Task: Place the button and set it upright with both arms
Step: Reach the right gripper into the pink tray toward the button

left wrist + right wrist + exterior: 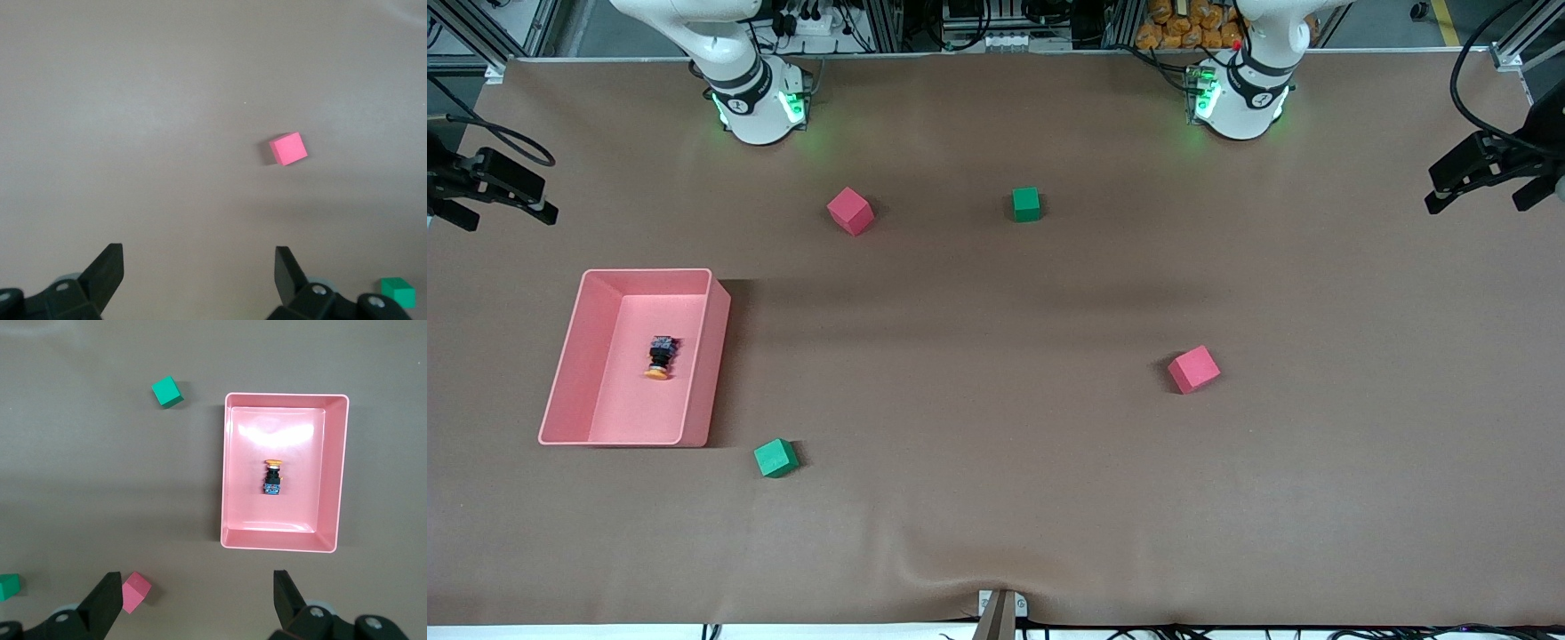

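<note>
The button (660,357) lies on its side on the floor of the pink bin (720,329), orange cap toward the front camera. In the right wrist view the button (273,478) lies in the middle of the bin (337,473). My right gripper (195,580) hangs open and empty high over the brown mat, beside the bin. My left gripper (198,257) is also open and empty, high over bare mat near a red cube (288,148). The bases and grippers of both arms (758,102) (1240,98) show in the front view.
Two red cubes (850,211) (1193,368) and two green cubes (1025,204) (775,458) lie scattered on the mat. The bin sits toward the right arm's end of the table. Camera mounts (489,182) (1489,169) stand at both table ends.
</note>
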Controlling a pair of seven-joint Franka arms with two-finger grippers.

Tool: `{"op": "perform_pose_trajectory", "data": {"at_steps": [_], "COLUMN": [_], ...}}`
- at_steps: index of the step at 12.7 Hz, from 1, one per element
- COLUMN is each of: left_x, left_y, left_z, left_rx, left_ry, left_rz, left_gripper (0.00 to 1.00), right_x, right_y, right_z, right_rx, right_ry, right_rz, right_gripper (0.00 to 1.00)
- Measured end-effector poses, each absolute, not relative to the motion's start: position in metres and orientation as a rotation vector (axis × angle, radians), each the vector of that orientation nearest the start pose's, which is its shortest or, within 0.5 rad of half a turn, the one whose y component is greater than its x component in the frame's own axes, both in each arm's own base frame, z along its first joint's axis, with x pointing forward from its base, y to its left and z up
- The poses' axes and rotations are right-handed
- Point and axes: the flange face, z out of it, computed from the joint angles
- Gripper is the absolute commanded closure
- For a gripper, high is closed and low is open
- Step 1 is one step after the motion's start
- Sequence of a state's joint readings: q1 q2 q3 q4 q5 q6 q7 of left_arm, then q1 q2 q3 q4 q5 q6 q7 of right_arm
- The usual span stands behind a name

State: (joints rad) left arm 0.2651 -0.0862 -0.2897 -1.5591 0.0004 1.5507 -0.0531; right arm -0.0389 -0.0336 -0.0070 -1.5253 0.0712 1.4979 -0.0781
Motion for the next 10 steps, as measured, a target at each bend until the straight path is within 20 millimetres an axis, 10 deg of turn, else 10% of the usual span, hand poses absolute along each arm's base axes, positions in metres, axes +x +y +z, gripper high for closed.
{"op": "perform_pose_trajectory", "data": {"at_steps": [10], "left_x": [0.53], "left_y": [-0.004], "left_z": [0.67], "left_rx": [-3.094], "left_ry": [-0.084], "left_rz": [-0.11], "left_gripper": [0.0], "right_x": [0.547], "right_y": [-0.025], "right_z": [0.63], "right_rx": [-3.095], "right_ry": [-0.045], "right_rz": [0.107], "right_gripper": [0.0]}}
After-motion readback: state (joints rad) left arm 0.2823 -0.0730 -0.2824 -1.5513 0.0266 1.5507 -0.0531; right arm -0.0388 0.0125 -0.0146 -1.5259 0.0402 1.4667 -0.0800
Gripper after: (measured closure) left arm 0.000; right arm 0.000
